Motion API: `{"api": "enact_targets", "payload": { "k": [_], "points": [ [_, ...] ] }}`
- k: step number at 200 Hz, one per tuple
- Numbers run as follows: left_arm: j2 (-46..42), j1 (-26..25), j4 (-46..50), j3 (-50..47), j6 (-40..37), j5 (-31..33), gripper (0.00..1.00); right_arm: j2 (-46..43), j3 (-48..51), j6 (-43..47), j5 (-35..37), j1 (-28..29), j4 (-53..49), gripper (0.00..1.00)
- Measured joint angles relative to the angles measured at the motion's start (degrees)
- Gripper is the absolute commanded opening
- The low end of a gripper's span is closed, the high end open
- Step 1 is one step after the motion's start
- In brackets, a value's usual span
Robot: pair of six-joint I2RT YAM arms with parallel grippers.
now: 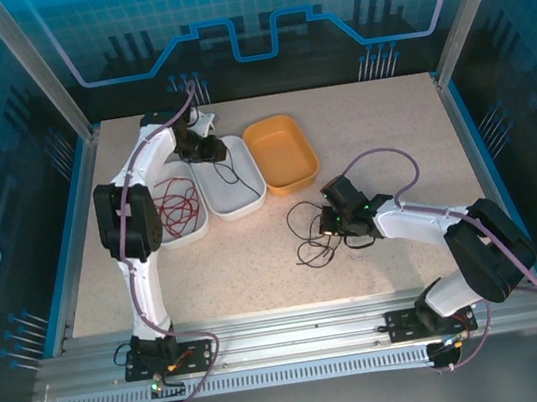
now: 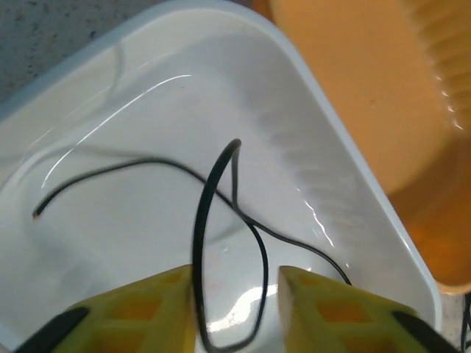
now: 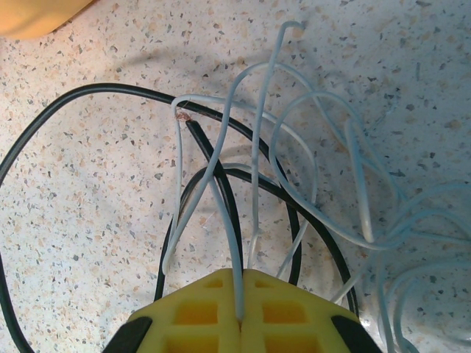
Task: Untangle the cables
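The right gripper (image 3: 241,278) is clamped on a thin whitish cable (image 3: 227,235) that runs straight out from its fingertips into the knot of black and whitish cables (image 1: 312,233) on the tabletop, right of centre. The left gripper (image 2: 235,283), jaws parted, hangs far left over a thin black cable (image 2: 210,191) in the white oval plastic tray (image 2: 353,184), well apart.

Table (image 1: 208,271) holds white trays (image 1: 248,196), orange tray (image 1: 282,153), tangled cables (image 1: 312,233).
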State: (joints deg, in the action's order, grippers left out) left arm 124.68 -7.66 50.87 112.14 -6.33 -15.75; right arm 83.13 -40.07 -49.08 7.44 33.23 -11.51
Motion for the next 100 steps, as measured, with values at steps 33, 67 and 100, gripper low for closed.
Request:
{"api": "enact_targets", "payload": {
  "k": [33,67,100],
  "points": [
    [0.85,0.00,0.61,1.36,0.72,4.22,0.52,0.00,0.00,0.02,0.00,0.09,-0.02,0.00],
    [0.63,0.00,-0.33,0.81,2.49,7.39,0.57,-0.15,-0.02,0.00,0.02,0.11,-0.04,0.00],
    [0.07,0.00,-1.62,-0.87,4.11,8.02,0.58,-0.63,-0.02,0.00,0.04,0.11,-0.02,0.00]
  ]
}}
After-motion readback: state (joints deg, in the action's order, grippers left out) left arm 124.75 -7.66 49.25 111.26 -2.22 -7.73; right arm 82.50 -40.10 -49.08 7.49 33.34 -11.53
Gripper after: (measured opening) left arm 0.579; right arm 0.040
